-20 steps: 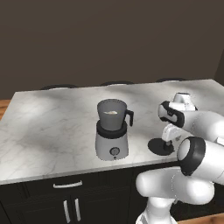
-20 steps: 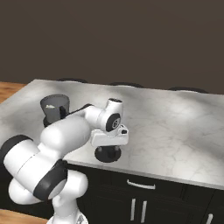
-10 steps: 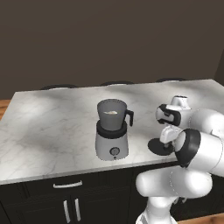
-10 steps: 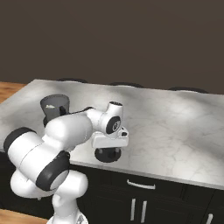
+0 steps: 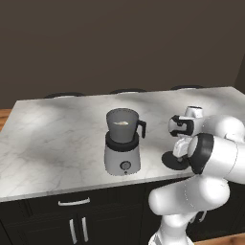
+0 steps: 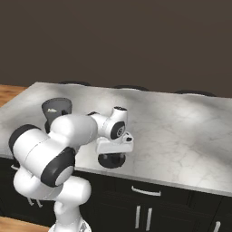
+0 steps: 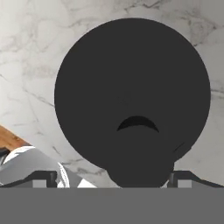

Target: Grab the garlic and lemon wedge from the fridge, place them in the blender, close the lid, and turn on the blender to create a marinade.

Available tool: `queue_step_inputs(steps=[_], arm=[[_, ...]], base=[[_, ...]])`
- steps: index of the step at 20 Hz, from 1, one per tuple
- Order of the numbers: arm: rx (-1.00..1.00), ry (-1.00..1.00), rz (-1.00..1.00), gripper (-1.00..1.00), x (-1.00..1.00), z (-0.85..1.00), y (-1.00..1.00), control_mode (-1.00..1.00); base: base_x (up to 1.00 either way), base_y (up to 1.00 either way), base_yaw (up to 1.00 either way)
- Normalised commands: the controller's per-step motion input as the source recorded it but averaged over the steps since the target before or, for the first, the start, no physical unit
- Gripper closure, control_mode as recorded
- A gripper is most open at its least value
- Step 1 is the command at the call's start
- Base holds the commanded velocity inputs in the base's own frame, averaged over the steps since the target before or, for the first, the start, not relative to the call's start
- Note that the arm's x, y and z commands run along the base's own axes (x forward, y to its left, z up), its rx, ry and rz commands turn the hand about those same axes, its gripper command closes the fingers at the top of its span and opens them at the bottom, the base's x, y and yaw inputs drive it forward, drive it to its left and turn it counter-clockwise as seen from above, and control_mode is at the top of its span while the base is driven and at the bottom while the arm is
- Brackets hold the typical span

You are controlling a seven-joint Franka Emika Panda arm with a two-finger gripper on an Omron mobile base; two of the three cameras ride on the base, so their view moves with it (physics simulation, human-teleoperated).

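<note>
black lid [image 7: 131, 96] lies flat on the marble counter [image 5: 57, 139], right under your gripper [image 6: 113, 153], whose jaws stand spread wide on either side of the central knob. you should centre on that knob, come straight down and pinch it squarely, so the cap lifts level. farther off, at about nine o'clock from the lid in the left base view, the blender [image 5: 123, 143] stands uncovered; its dark jar holds something pale, which i take for the garlic and lemon.

White marble counter [image 5: 52, 139] with open-topped blender [image 5: 123, 142] upright and black lid [image 5: 173, 161] flat beside it.
</note>
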Motion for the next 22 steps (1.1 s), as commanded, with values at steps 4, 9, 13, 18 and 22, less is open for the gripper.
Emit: queue_step_inputs(steps=[4,9,13,18,22], arm=[[-0.01,0.0,0.0,-1.0,0.16,-0.23,0.0,-1.0],[-0.03,0.0,0.0,-1.0,0.07,-0.19,0.0,-1.0],[-0.05,0.0,0.0,-1.0,0.16,-0.14,0.0,-1.0],[-0.03,0.0,0.0,-1.0,0.04,-0.02,0.0,-1.0],[-0.02,0.0,0.0,-1.0,0.0,0.0,0.0,-1.0]], base=[[0.0,0.0,0.0],[0.0,0.0,0.0],[0.0,0.0,0.0],[0.0,0.0,0.0],[0.0,0.0,0.0]])
